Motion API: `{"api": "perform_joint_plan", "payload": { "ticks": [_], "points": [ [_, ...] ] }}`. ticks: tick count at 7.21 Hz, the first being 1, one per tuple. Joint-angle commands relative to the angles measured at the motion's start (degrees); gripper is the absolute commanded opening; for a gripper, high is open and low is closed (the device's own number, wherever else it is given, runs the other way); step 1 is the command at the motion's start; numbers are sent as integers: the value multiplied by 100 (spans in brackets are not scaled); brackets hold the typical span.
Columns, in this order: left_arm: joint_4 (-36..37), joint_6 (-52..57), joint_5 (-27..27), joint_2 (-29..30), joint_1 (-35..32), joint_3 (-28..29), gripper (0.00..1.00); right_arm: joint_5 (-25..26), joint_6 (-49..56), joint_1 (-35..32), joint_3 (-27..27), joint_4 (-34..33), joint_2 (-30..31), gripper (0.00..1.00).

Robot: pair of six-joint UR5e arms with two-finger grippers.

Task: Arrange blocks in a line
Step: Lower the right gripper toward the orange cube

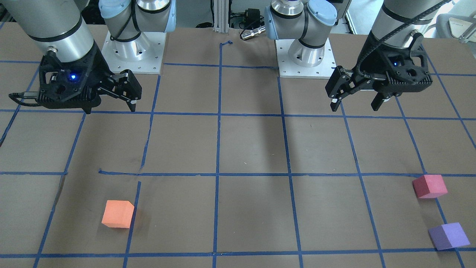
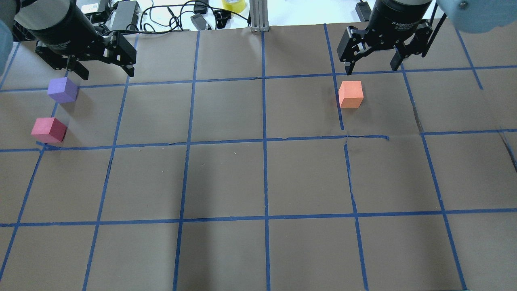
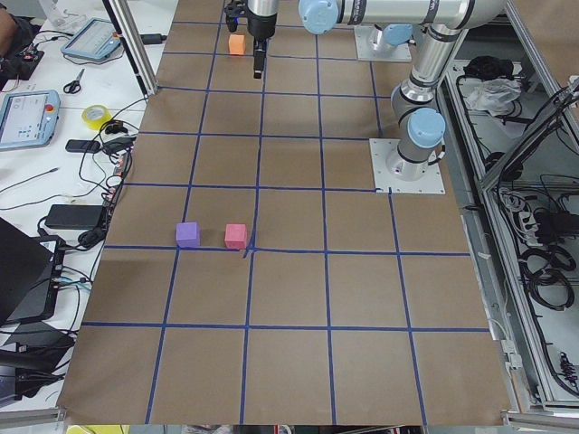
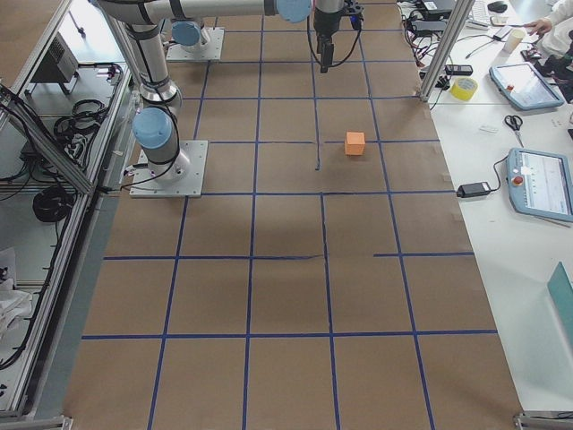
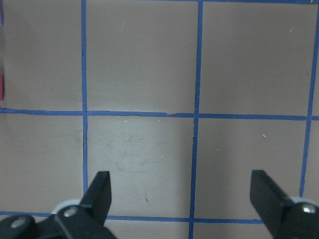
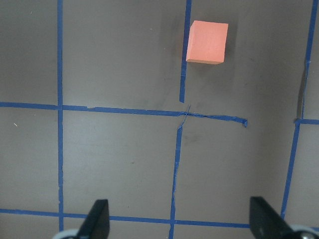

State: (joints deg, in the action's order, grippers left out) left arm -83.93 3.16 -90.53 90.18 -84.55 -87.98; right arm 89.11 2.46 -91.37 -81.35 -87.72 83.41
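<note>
The orange block (image 2: pixel 350 94) sits on the table's right half, just below my right gripper (image 2: pixel 370 69) in the overhead view. It also shows in the front view (image 1: pixel 118 213) and the right wrist view (image 6: pixel 207 42). The purple block (image 2: pixel 62 89) and the red-pink block (image 2: pixel 49 130) sit close together, not touching, at the far left edge. My left gripper (image 2: pixel 108 75) hangs above the table, a little right of the purple block. Both grippers are open and empty, which also shows in the wrist views of the left gripper (image 5: pixel 182 199) and the right gripper (image 6: pixel 179 224).
The table (image 2: pixel 226 178) is covered in brown paper with a blue tape grid. The two arm bases (image 1: pixel 134 52) stand at the robot's edge. Cables and a yellow tape roll (image 2: pixel 233 4) lie beyond the far edge.
</note>
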Motion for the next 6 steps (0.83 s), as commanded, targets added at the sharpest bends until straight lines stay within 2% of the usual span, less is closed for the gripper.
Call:
{"api": "perform_joint_plan", "payload": {
  "ticks": [1, 6],
  "points": [
    [8, 0, 0, 0, 0, 0, 100, 88, 26, -4, -21, -17, 0, 100],
    [0, 0, 0, 0, 0, 0, 100, 45, 26, 5, -39, -270, 0, 100]
  ]
}}
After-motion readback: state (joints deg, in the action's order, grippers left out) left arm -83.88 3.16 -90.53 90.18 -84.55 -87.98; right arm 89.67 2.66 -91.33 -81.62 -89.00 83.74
